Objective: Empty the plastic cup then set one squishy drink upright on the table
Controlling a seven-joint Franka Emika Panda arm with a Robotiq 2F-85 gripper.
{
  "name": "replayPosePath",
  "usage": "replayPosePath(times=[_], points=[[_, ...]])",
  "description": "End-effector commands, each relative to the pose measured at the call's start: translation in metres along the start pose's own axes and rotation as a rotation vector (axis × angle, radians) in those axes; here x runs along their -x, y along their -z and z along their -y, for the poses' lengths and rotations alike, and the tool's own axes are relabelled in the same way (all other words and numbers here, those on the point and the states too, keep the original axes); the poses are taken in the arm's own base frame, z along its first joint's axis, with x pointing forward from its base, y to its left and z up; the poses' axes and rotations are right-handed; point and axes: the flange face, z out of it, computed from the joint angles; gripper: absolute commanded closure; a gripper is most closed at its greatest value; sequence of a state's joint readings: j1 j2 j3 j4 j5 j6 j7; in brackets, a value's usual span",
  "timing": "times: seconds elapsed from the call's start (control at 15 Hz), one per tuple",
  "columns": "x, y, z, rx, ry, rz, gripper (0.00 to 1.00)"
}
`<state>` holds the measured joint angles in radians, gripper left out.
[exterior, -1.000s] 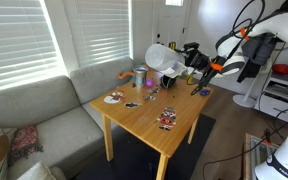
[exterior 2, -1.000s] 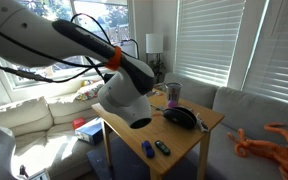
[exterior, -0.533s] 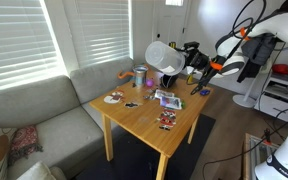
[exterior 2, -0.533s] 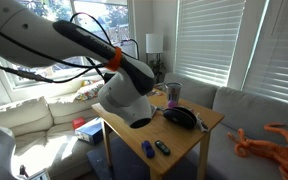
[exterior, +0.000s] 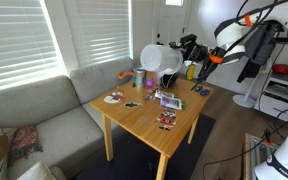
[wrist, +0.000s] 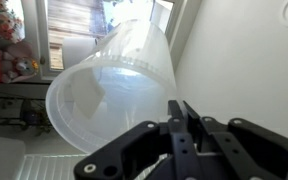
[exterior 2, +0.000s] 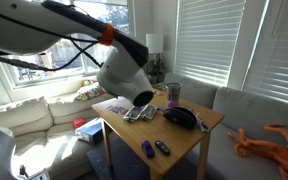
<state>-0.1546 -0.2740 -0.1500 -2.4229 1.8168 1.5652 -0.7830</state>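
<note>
1. The hand (wrist: 180,118) pinches the wall of the plastic cup (wrist: 114,85). In the wrist view its two black fingers (wrist: 189,122) sit close together with the translucent wall caught between them.
2. In an exterior view the plastic cup (exterior: 154,58) hangs in the air over the far right part of the bench (exterior: 144,128), clear of the top. It is tipped well over, with its mouth facing the hand.
3. The hand (exterior: 178,64) meets the cup from the right, and the arm (exterior: 229,45) reaches in from that side.
4. A loose cluster of flat packets (exterior: 167,99) lies on the bench just under the cup. The same cluster (exterior 2: 137,113) shows below the cup (exterior 2: 122,70) in an exterior view.
5. A short silvery-blue cylinder (exterior: 140,77) stands upright on the far part of the bench, just left of the cup.
6. A small bluish-purple piece that looks like a toy car (exterior 2: 147,150) rests on the bench (exterior 2: 189,140) close to its near edge, well apart from the cup. A second small dark piece (exterior 2: 162,147) lies just beside it. Whether either is upright is too small to tell.
7. A dark rounded object (exterior 2: 182,117) lies on the bench, right of the packets.
8. A grey sofa (exterior: 44,120) stands left of the bench.
</note>
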Motion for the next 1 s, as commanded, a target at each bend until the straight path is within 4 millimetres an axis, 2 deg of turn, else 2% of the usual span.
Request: replayPosePath(times=[0.0,0.13,0.4,0.6,0.93], points=[[0.005,-0.048,0.054,0.166,0.041,0.088,0.99],[0.008,-0.075,0.071,0.253,0.069,0.141,0.99],[0.016,-0.110,0.077,0.441,0.122,0.260,0.99],[0.019,-0.119,0.076,0.582,0.153,0.354,0.99],[0.023,-0.122,0.065,0.817,0.207,0.513,0.99]])
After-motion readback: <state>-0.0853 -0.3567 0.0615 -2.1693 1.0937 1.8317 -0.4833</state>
